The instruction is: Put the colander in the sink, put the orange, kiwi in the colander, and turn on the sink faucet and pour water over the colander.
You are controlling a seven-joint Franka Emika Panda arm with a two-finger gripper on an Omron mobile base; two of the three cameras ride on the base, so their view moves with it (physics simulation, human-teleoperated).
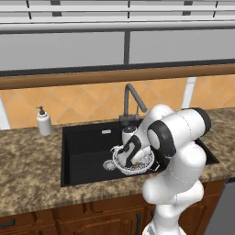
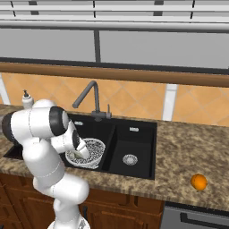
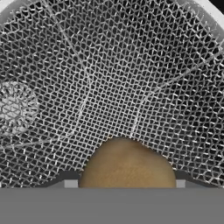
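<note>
- White-and-grey mesh marks your first step as done: the colander [image 1: 134,164] sits in the larger basin of the sink [image 1: 82,151], below the sink faucet [image 2: 89,99].
- Your fingers [image 3: 124,186] are lowered inside the colander, with the tan-brown kiwi [image 3: 127,164] between them at the bottom of the hand view, close over the mesh.
- The kiwi fills the gap between the fingers, so they look clamped on it; I judge it is not yet let go.
- Once you release it, the kiwi step is finished.
- The orange [image 2: 199,182] lies on the stone surface [image 2: 188,152], well apart to the right of the sink, untouched; you have that fetch left.
- No water shows at the faucet spout, so turning it on and rinsing also remain.
</note>
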